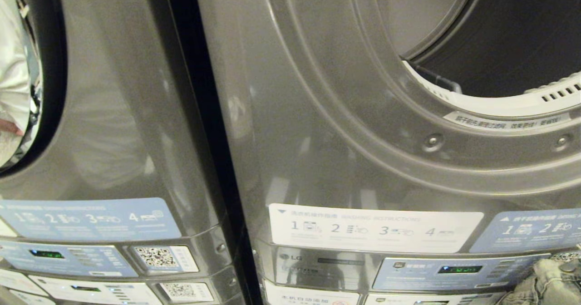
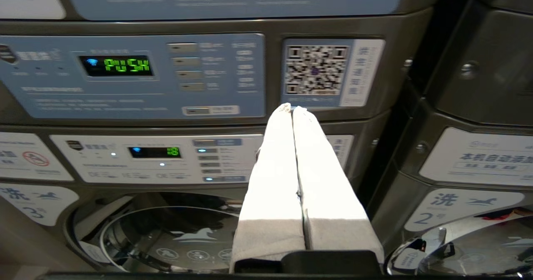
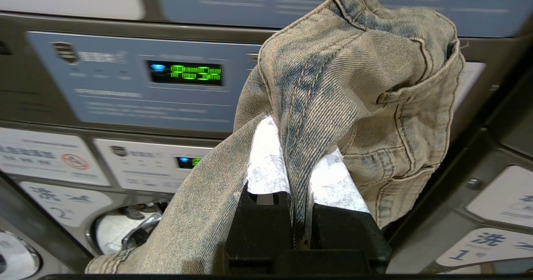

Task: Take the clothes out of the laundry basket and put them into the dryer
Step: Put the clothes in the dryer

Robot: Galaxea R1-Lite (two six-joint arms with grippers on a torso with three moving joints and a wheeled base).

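Head view: the grey metal dryer [image 1: 345, 128] shows its open round drum mouth at upper right; below it a white "WASHING INSTRUCTIONS" sticker [image 1: 374, 228] numbered 1 to 4 and an LG logo. A faded blue denim garment [image 1: 547, 280] peeks in below the mouth.

Left wrist view: the left gripper [image 2: 292, 108], white fingers pressed together and empty, faces a control panel reading "PUSH" [image 2: 126, 65].

Right wrist view: the right gripper [image 3: 297, 155] is clamped on the stitched, washed-out denim draped over its fingers.

Dryer opening [image 1: 499, 37] above control panel [image 1: 458, 271]; denim garment [image 1: 544, 280] before it
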